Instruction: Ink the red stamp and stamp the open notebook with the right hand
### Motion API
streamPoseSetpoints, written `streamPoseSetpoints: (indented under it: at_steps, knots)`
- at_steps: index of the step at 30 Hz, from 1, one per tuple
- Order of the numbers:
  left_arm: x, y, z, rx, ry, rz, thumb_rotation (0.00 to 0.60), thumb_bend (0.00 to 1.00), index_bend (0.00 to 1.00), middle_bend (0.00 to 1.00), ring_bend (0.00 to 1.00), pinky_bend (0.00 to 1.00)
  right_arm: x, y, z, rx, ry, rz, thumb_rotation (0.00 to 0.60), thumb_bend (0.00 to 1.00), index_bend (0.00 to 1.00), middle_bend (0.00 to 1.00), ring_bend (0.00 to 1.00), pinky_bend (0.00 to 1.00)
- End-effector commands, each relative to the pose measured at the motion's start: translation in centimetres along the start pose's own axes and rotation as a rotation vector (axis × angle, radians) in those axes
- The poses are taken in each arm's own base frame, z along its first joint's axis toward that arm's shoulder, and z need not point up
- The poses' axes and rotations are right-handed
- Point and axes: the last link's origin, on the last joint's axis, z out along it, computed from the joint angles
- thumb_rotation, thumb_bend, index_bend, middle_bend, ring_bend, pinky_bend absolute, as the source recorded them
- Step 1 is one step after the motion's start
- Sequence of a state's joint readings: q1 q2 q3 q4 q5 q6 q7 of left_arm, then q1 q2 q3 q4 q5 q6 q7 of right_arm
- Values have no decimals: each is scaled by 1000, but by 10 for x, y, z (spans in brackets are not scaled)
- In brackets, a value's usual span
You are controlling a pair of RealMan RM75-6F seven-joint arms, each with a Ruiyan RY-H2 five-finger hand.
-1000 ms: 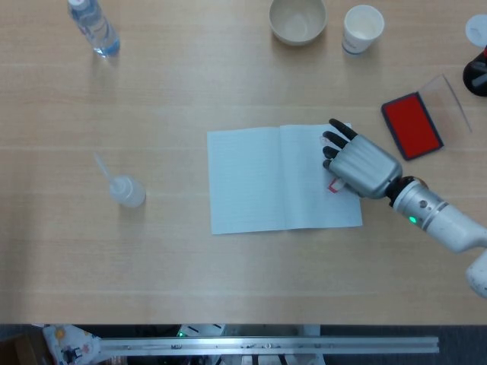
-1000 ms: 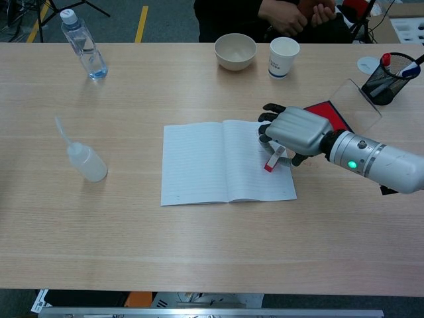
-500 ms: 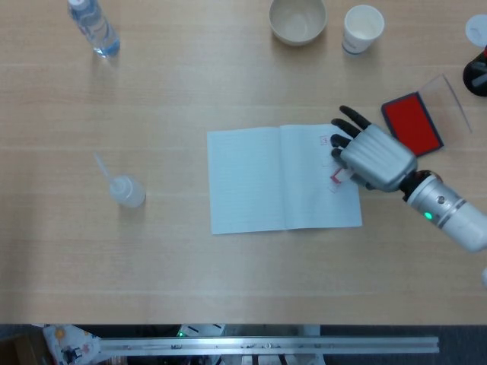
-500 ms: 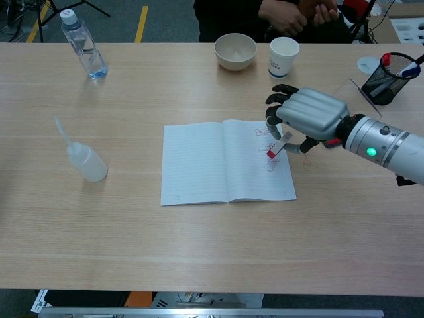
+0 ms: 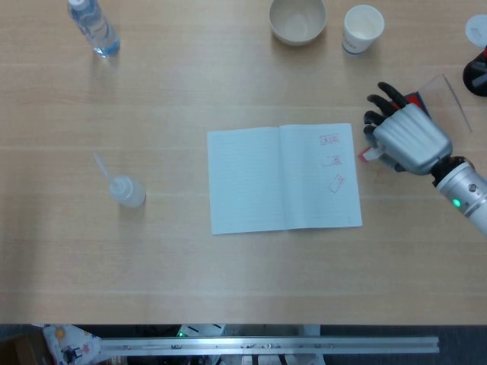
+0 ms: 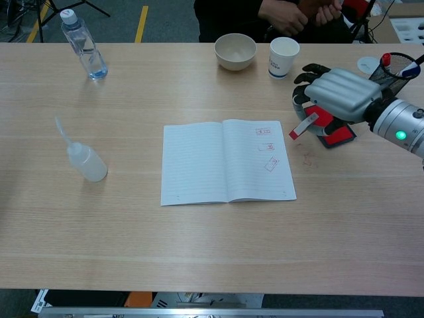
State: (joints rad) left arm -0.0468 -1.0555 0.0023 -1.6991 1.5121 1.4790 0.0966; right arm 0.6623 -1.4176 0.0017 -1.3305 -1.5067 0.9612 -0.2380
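Pale wood tabletop (image 5: pixel 228 289) carries open notebook (image 5: pixel 259 182), three red marks on right page. Right hand (image 5: pixel 407 138) grips red stamp (image 6: pixel 303 125) off page's right edge, raised above ink pad (image 6: pixel 334 136). Chest view shows pad under hand, seated person (image 6: pixel 291 13), pen holder (image 6: pixel 391 73); head view hides most of pad. Bowl (image 5: pixel 297 20), paper cup (image 5: pixel 362 29), water bottle (image 5: pixel 93 27), squeeze bottle (image 5: pixel 125 190) stand around. Left hand unseen.
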Motion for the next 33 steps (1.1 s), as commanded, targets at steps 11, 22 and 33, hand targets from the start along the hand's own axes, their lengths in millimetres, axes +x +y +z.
streamPoseSetpoints:
  at_steps: [11,22,33]
  knots:
    - [-2,-3,-2,7,-8,-1,600,340,177,128,101,86,-17,10,-16,-26,-58,-5,600,325,652,382,136,32]
    - [-4,-1,-2,-2,-15,-4,600,340,177,128,101,86,-38,8,-27,-12,-122,-32,600,324,652,382,136,32]
    - [-7,-1,-1,0,-26,-4,600,340,177,128,101,86,-51,1,-18,0,-135,-22,600,325,643,369,136,32]
